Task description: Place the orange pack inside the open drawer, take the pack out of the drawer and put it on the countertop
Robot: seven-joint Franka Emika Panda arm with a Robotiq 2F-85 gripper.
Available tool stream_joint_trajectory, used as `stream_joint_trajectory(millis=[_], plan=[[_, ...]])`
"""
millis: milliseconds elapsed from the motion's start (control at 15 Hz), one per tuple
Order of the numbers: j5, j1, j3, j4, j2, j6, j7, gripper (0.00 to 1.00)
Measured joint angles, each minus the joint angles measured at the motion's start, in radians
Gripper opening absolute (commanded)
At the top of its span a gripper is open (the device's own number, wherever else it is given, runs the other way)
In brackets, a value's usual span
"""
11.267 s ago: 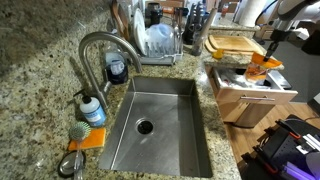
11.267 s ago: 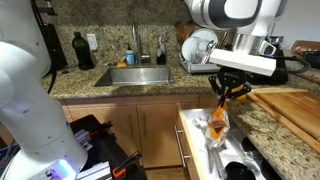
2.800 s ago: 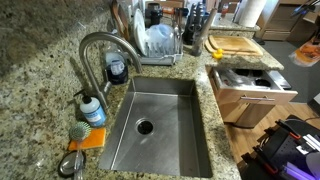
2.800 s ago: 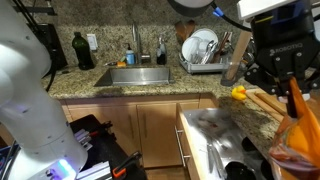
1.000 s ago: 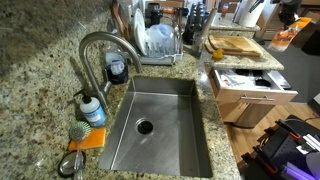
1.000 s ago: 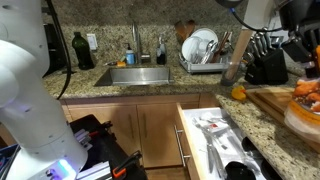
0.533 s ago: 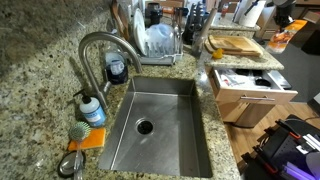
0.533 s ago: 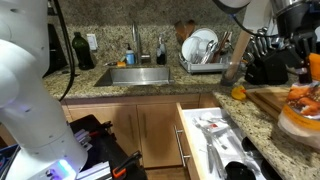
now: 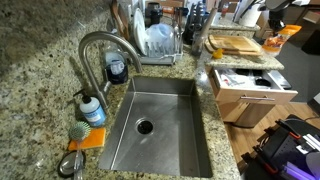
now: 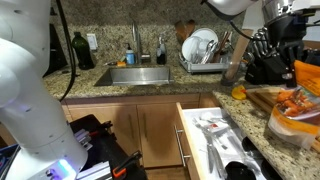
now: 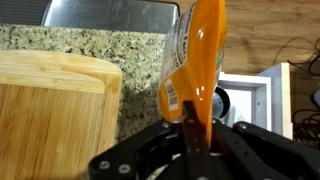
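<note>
We see the gripper [image 11: 197, 140] closed tight on the edge of the orange pack [image 11: 195, 62] in the wrist view, its jaws pinching the film from both sides. The pack is out of the drawer [image 11: 268, 98] and hangs from the gripper over the granite counter [image 11: 110, 45], just beside the cutting board [image 11: 50, 110].

In an exterior view the pack [image 9: 288, 38] sits at the far end of the board [image 9: 235, 45], beyond the open drawer [image 9: 250, 85]. In an exterior view the pack [image 10: 297, 108] overlaps the board's [image 10: 262, 97] end; we cannot tell whether it touches the surface. The drawer [image 10: 215, 145] stands pulled out below the counter edge, with utensils inside. The sink [image 9: 160, 125] lies well apart from the pack.
</note>
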Motion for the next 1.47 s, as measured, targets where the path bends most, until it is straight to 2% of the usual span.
stream_joint_trajectory(millis=[400,1333,1467], plan=[[-0.026,-0.004,0.002,0.011,0.049,0.053,0.042,0.01],[-0.034,-0.004,0.004,0.013,0.08,0.055,0.096,0.0],[0.005,-0.007,0.009,0.014,0.081,0.05,0.096,0.0]])
